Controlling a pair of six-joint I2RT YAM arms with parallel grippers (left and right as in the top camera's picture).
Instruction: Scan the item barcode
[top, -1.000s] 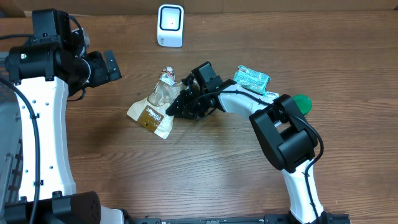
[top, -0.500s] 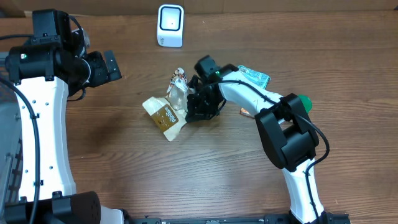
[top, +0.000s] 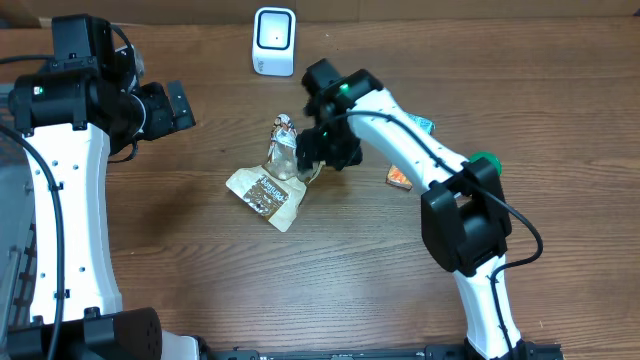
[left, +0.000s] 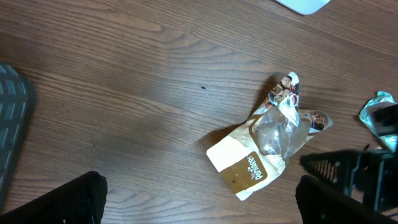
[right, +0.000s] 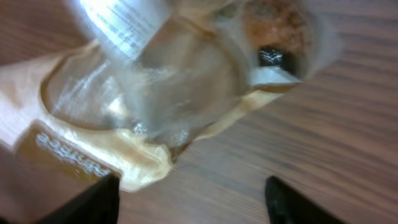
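Hovering: right gripper spread, pinching nothing, beside bag's right edge | left gripper spread wide, well apart | bag: crinkled clear film over tan paper, brown label, twisted printed top, lying mid-table on wood-grain table | scanner: white, rounded, far edge.

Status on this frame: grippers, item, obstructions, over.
Left gripper open, away at left. Right gripper open at the snack bag. Bag rests on table, short of the scanner. Nothing between them.
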